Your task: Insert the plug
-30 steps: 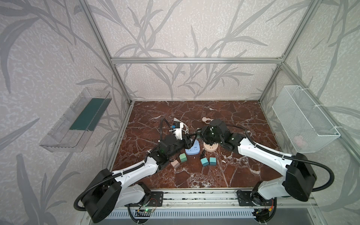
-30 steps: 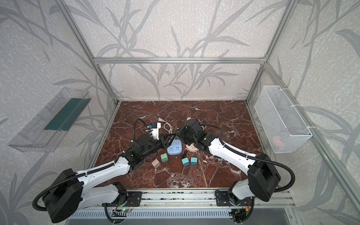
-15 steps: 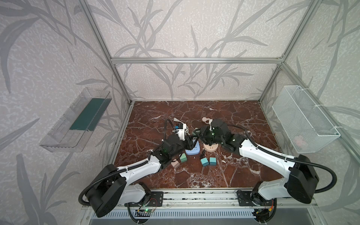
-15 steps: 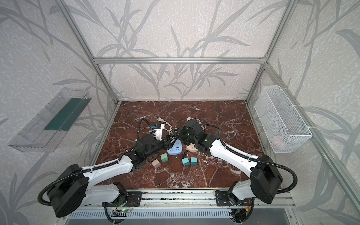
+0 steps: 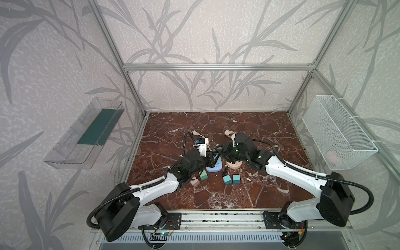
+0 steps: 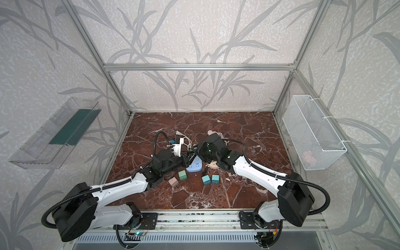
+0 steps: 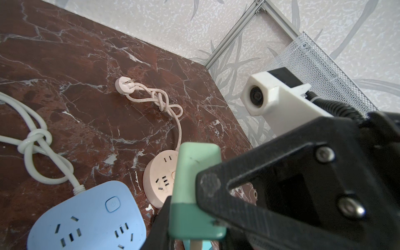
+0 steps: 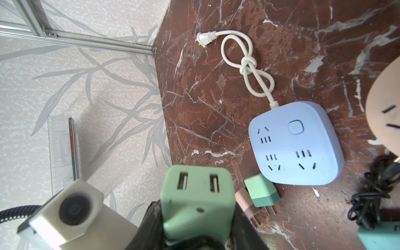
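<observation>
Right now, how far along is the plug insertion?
Done: the green plug is picked up and gripped by the right pincer. In hand: the left pincer looks closed on its darker end too, which looks like a mid-air handover. Left: the insertion itself. Every visible socket on the blue power strip and the pink round strip is empty.

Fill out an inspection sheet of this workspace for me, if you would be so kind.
Surface: red-brown marble tabletop, no spills seen.
Job's things: green plug gripped; blue power strip flat, sockets empty; pink power strip beside it.
Clutter: spare green plug, pink plug, teal plugs, coiled black cord.
End effectors: right end effector shut on green plug; left end effector at it, grip unclear.
Cables: white cord and pink cord, both knotted, unplugged.
Surroundings: wire basket, clear tray on side walls.
</observation>
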{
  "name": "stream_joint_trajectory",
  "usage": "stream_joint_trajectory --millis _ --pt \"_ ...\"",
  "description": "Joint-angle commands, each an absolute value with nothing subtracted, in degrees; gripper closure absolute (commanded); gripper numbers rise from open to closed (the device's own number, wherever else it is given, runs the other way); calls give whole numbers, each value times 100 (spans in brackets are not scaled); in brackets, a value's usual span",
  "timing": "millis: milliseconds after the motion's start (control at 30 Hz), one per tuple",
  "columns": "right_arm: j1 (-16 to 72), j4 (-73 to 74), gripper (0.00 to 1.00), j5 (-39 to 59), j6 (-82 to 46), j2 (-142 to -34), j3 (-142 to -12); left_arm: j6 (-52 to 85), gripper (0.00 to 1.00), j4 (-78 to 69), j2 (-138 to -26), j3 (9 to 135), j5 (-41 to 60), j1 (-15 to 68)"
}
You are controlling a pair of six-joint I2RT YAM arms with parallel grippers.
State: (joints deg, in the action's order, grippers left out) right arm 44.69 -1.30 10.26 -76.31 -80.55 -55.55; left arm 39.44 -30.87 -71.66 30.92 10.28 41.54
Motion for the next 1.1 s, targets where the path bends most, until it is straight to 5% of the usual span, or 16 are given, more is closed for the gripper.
stream_joint_trajectory --millis 0,133,267,333,400,467,767,1067 --pt "4518 40 100 1251 -7545 -7822 -5459 3993 81 -3164 -6998 3252 918 4113" --pt "4518 225 100 1411 -7574 -7839 -5345 3906 98 -3118 -6982 3278 901 4114" --pt "4518 485 100 1631 -7572 -7917 -5265 3717 100 -3256 -6982 3236 985 4115" --pt "4481 574 80 1772 -7594 -7965 -5247 3498 100 -3300 -6957 3221 1071 4104" --pt "4370 730 47 1994 -7623 -7983 -5179 3214 100 -3244 -6928 3264 1251 4071" --pt "4179 958 31 2280 -7725 -7945 -5039 2965 100 -3156 -6914 3337 1550 3939" --pt "2771 2288 33 4031 -8416 -7666 -4048 2189 100 -2824 -7147 3706 3427 3297" --pt "2060 1934 33 5315 -8512 -7473 -3839 1242 100 -1601 -7478 4307 4294 3281"
